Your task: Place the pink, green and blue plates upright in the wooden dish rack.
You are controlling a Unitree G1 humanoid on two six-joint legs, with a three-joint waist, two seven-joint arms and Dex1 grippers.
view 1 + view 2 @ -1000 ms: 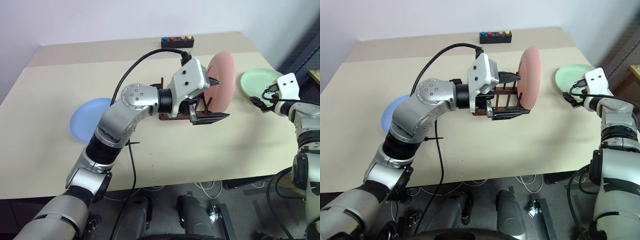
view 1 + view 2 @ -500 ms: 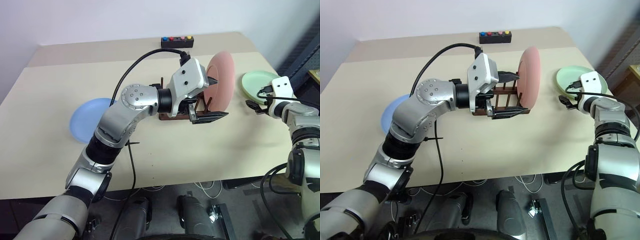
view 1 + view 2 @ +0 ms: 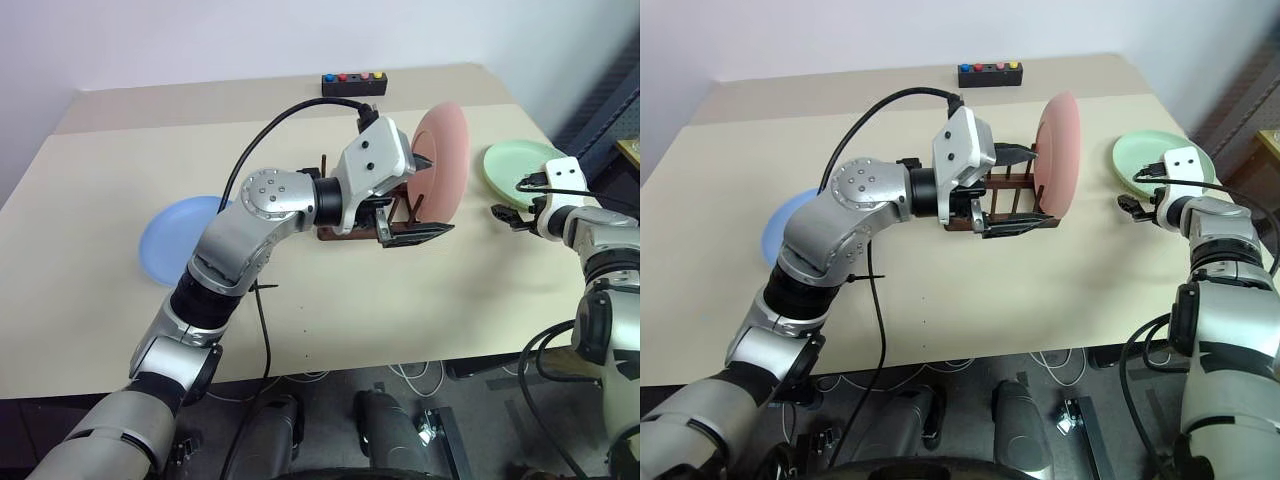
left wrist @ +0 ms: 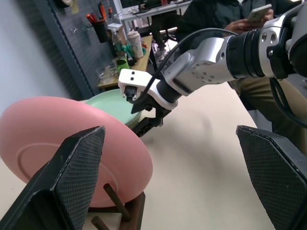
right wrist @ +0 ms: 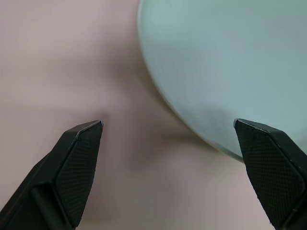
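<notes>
The pink plate (image 3: 447,158) stands upright at the right end of the wooden dish rack (image 3: 1011,189). My left gripper (image 3: 432,197) is open beside it, one finger on each side of the plate's near edge, holding nothing. The green plate (image 3: 522,164) lies flat at the table's right. My right gripper (image 3: 508,214) hovers open just off its near-left rim, and the right wrist view shows that rim (image 5: 192,110) between the open fingers (image 5: 79,163). The blue plate (image 3: 173,240) lies flat at the left, partly hidden by my left arm.
A black box with coloured buttons (image 3: 354,83) sits at the table's far edge. A black cable (image 3: 265,320) hangs from my left arm over the table's front. In the left wrist view, a person with a phone (image 4: 240,19) sits beyond the table's right side.
My right gripper has tipped downward toward the table beside the green plate. The left arm and the pink plate have not moved.
</notes>
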